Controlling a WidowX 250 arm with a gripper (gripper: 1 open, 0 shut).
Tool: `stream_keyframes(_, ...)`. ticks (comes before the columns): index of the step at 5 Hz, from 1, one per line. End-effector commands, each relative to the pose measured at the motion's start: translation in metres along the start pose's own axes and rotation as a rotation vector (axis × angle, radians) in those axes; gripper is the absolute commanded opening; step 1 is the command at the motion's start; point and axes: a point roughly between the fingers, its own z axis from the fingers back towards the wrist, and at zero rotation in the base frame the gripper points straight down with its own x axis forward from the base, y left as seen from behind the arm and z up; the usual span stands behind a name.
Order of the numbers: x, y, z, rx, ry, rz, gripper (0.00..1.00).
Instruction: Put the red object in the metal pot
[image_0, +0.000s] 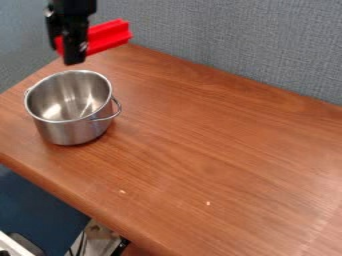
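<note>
Behind the wooden table (227, 150) hangs a grey-blue fabric wall (241, 40). At the top left, the dark gripper (70, 48) points down, and its jaws are closed on the red object (104, 37), which sticks out to the right of the fingers. It hangs in the air, above the far rim of the pot (71, 106). This pot stands upright near the left corner of the table, with its wire handle on the right side.
</note>
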Motion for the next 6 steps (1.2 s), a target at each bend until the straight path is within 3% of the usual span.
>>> stream_keyframes(1, -0.021, 0.002, 0.009, 0.026, -0.036, 0.050, 0.00)
stream_keyframes(2, -0.031, -0.002, -0.004, 0.004, -0.022, 0.075, 0.00)
stream_keyframes(4, -0.016, 0.028, -0.045, -0.031, 0.029, 0.261, 0.00)
stream_keyframes(6, -0.024, 0.017, -0.100, -0.040, 0.060, 0.394, 0.00)
